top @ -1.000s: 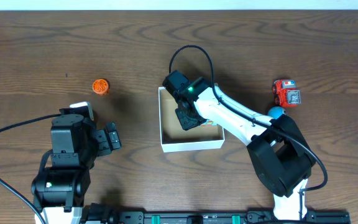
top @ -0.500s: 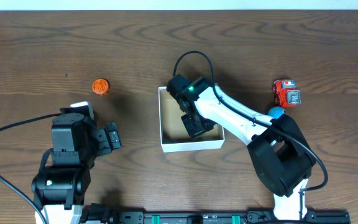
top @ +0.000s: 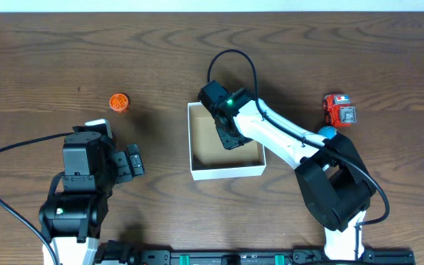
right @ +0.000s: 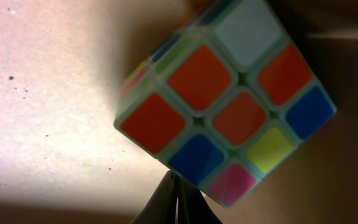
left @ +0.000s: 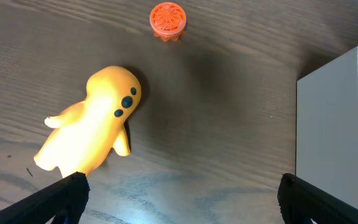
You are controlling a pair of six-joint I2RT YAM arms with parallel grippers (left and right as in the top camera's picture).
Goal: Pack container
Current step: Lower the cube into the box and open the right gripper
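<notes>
While the right arm reaches from the table's near right side over the shallow square container (top: 227, 171) with thin white walls and a brown cardboard floor, the right gripper (top: 230, 138) hangs inside it, toward its far right part. The container sits on the dark wooden table (top: 160, 59) near the middle, well apart from the left arm.

From the right wrist view, the right gripper (right: 178, 200) shows as a dark wedge at the bottom edge, its fingers pressed together with nothing between them. Just beyond the tips lies a multicoloured plastic puzzle cube (right: 229, 106) with orange, blue, yellow, pink and white tiles, resting on the cardboard floor of the container (right: 42, 93) and turned at an angle to the camera.

The left gripper (top: 132, 162) hangs high above the table on the near left side, pointing toward the container. In the left wrist view, the left gripper (left: 179, 202) is spread wide, a black fingertip in each bottom corner, holding nothing. Ahead of it lies a soft yellow rubber figure (left: 92, 127) with black dot eyes, flat on the table. Farther off stands a small round orange ridged cap (left: 168, 20) (top: 118, 102). The white outer wall of the container (left: 328, 124) fills the right edge.

A boxy red toy (top: 338, 110) and a small blue ball (top: 327, 133) lie at the right, outside the container.
</notes>
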